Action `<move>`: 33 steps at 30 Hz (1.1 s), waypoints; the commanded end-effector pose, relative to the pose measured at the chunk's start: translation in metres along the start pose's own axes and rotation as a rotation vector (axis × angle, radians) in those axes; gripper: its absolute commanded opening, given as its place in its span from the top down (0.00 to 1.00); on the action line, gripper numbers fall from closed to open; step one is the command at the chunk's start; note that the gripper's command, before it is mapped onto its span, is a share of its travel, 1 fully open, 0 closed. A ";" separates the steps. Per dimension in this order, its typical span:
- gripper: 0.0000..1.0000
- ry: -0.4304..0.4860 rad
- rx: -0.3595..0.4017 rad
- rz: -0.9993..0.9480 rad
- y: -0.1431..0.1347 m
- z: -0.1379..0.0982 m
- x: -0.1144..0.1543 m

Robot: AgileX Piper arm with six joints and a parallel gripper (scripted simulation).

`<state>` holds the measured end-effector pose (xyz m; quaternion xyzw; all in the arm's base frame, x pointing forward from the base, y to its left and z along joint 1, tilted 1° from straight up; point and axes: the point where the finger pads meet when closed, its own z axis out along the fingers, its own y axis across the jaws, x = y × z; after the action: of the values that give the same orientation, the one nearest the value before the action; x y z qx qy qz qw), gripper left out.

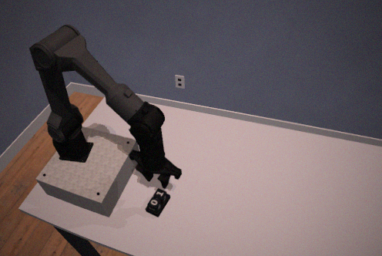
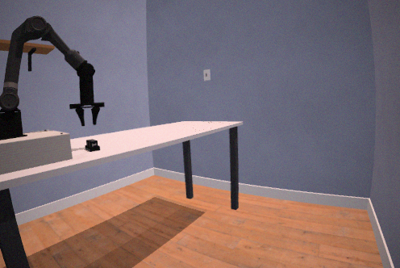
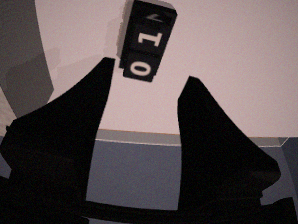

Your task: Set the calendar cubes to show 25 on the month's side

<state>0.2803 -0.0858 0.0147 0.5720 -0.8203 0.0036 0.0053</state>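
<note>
A small black calendar lies on the white table near the arm's base block. Its two cubes sit side by side in the tray, with white digits 1 and 0 on their top faces. It also shows in the wrist view and, very small, in the exterior view. My gripper hangs above the table, clearly higher than the calendar, as the exterior view shows. Its fingers stand partly open with nothing between them. The month's name is not legible.
The grey base block stands just left of the calendar, and the arm is mounted on it. The table's near edge runs close below the calendar. A wall socket is on the blue wall behind.
</note>
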 end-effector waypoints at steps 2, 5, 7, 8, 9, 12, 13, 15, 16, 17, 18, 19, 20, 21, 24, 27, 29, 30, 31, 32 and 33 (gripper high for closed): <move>0.39 -0.001 -0.003 0.002 0.001 0.002 0.000; 0.39 -0.001 -0.003 0.002 0.001 0.003 0.000; 0.39 -0.001 -0.004 0.001 0.001 0.004 0.000; 0.39 -0.001 -0.004 0.001 0.001 0.004 0.000; 0.39 -0.002 -0.001 0.001 0.000 0.004 0.000; 0.39 -0.001 -0.004 0.001 0.001 0.008 0.000; 0.39 -0.001 -0.004 0.001 0.001 0.009 0.000; 0.39 -0.001 -0.004 0.001 0.001 0.011 0.000; 0.39 -0.001 -0.004 0.001 0.001 0.012 0.000; 0.39 -0.001 -0.004 0.001 0.001 0.013 0.000; 0.39 -0.001 -0.004 0.001 0.001 0.015 0.000; 0.39 -0.001 -0.004 0.001 0.001 0.016 0.000; 0.39 -0.001 -0.004 0.001 0.001 0.018 0.001; 0.39 -0.001 -0.004 0.001 0.001 0.019 0.001; 0.39 -0.001 -0.004 0.001 0.001 0.022 0.001; 0.39 -0.001 -0.004 0.001 0.001 0.026 0.001; 0.39 -0.001 -0.004 0.001 0.001 0.029 0.001; 0.39 -0.001 -0.004 0.001 0.001 0.030 0.001; 0.39 -0.001 -0.004 0.001 0.001 0.032 0.001; 0.39 -0.001 -0.004 0.001 0.001 0.034 0.001; 0.39 -0.001 -0.004 0.001 0.001 0.035 0.001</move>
<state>0.2795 -0.0865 -0.0183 0.5712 -0.8208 0.0022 0.0051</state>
